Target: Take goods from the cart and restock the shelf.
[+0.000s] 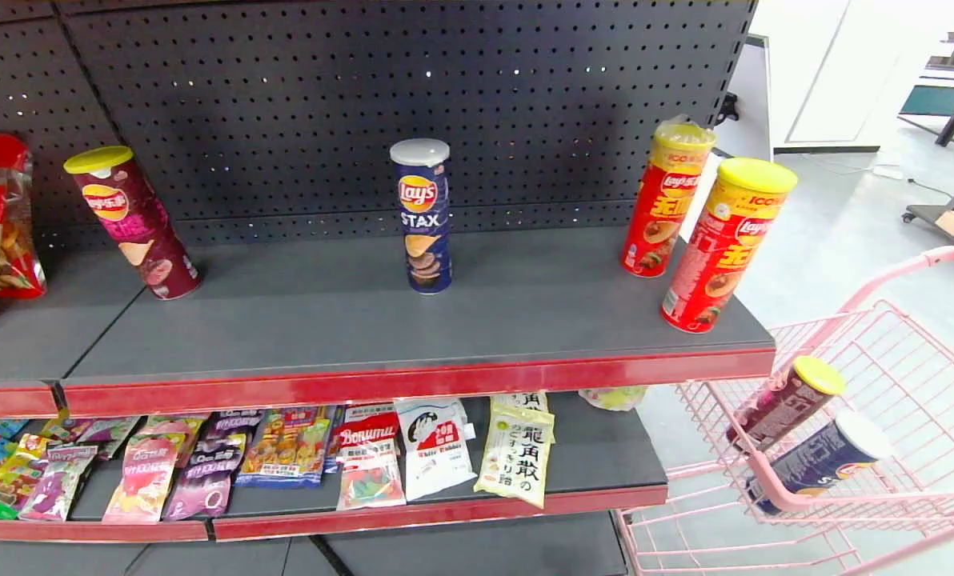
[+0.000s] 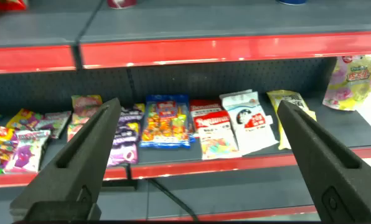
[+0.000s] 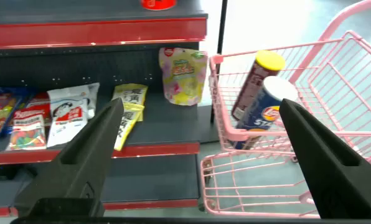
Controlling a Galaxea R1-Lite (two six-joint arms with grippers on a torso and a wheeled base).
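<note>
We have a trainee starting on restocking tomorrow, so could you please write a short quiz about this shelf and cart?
1. True or false: the pink cart holds a maroon can and a blue can.
2. How many chip cans stand on the top shelf? A) two B) four C) six
3. Fill in: the left pincer and right pincer are both ____.
Key: 1 true; 2 B; 3 open.

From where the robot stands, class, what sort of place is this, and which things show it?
Probably a shop aisle, or a mock-up of one: a pegboard-backed shelf carrying standing crisp cans, snack packets on the lower shelf, and a pink wire cart beside it holding two more.
</note>
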